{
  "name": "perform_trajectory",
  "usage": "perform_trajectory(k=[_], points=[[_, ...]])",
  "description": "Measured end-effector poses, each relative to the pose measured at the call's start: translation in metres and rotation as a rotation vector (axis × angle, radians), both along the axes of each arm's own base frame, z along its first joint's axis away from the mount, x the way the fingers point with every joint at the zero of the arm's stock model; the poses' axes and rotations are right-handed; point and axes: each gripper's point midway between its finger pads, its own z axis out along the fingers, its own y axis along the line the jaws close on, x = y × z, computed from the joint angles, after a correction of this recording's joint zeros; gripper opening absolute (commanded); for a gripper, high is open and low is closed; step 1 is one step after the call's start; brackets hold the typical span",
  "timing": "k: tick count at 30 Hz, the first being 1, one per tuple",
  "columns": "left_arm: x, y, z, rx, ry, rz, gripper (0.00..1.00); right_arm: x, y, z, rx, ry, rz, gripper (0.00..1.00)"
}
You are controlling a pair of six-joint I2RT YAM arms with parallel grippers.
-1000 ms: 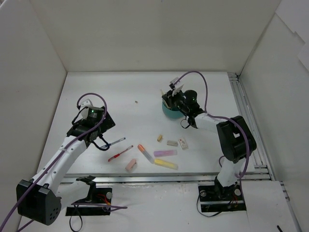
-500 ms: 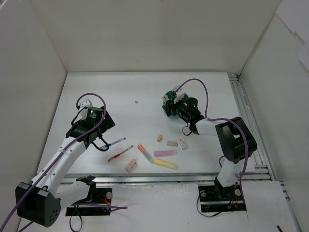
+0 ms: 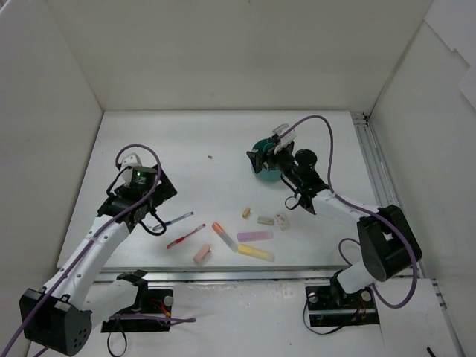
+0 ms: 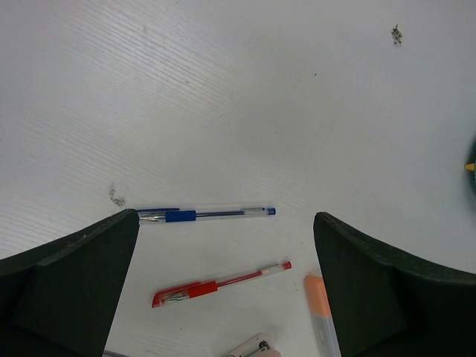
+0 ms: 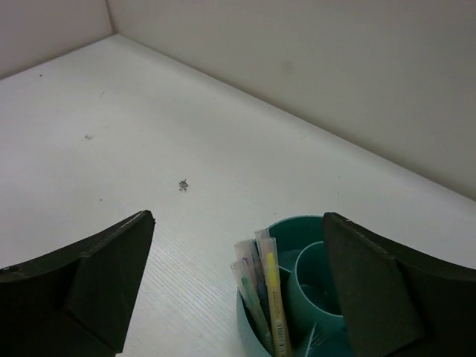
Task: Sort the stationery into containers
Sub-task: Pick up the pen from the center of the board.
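While both arms reach over a white table, each gripper stands spread wide with nothing between its fingers. In the overhead view, the right gripper hangs at the upper right of centre, directly over the round teal cup. The right wrist view shows the cup's inner dividers, and several clear-barrelled pens lean upright in its left compartment, one of them yellow inside. The left gripper hovers over the table at the left of the overhead view. Its wrist view looks down on a blue pen lying almost level between the two dark fingers, apart from both. Just below that lies a red pen, slightly tilted. Near the lower middle of the overhead view lie an orange highlighter, a purple highlighter and a yellow highlighter, close together. A pink eraser sits to their left. Above them, a small beige eraser and two pale erasers form a loose row below the cup.
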Motion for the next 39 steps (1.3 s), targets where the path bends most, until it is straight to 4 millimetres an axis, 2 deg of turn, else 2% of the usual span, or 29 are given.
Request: perform_trajectory(k=[5, 8, 9, 10, 15, 20, 23, 28, 30, 35, 37, 39], points=[[-0.004, -0.006, 0.003, 0.0, 0.006, -0.029, 1.0, -0.02, -0.002, 0.014, 0.023, -0.013, 0.006, 0.98], [-0.005, -0.009, 0.003, 0.002, 0.011, -0.047, 1.0, -0.034, -0.002, 0.016, 0.013, 0.036, 0.016, 0.98], [-0.005, -0.011, 0.002, 0.002, 0.014, -0.055, 1.0, -0.04, -0.002, 0.009, -0.013, 0.077, 0.023, 0.98], [-0.006, -0.012, 0.001, 0.002, 0.018, -0.061, 1.0, -0.044, 0.001, 0.012, -0.023, 0.087, 0.035, 0.98], [-0.007, -0.015, -0.006, -0.002, 0.052, -0.068, 1.0, -0.067, 0.018, 0.0, -0.169, 0.204, 0.073, 0.98], [-0.016, -0.017, -0.014, -0.062, 0.097, 0.003, 1.0, -0.085, 0.019, -0.024, -0.297, 0.276, 0.051, 0.98], [-0.027, -0.016, -0.03, -0.116, 0.162, 0.1, 1.0, -0.083, 0.012, -0.03, -0.334, 0.282, -0.013, 0.98], [-0.051, -0.013, -0.083, -0.19, 0.3, 0.263, 1.0, -0.072, -0.006, -0.031, -0.366, 0.271, -0.153, 0.98], [-0.057, -0.009, -0.098, -0.207, 0.341, 0.329, 1.0, -0.069, -0.013, -0.03, -0.374, 0.266, -0.191, 0.98], [-0.049, -0.006, -0.107, -0.242, 0.35, 0.447, 0.99, -0.063, -0.021, -0.025, -0.376, 0.246, -0.252, 0.98], [-0.042, -0.008, -0.109, -0.253, 0.355, 0.481, 0.96, -0.061, -0.024, -0.023, -0.38, 0.236, -0.273, 0.98], [-0.037, -0.009, -0.115, -0.267, 0.365, 0.512, 0.89, -0.059, -0.027, -0.021, -0.383, 0.227, -0.292, 0.98]])
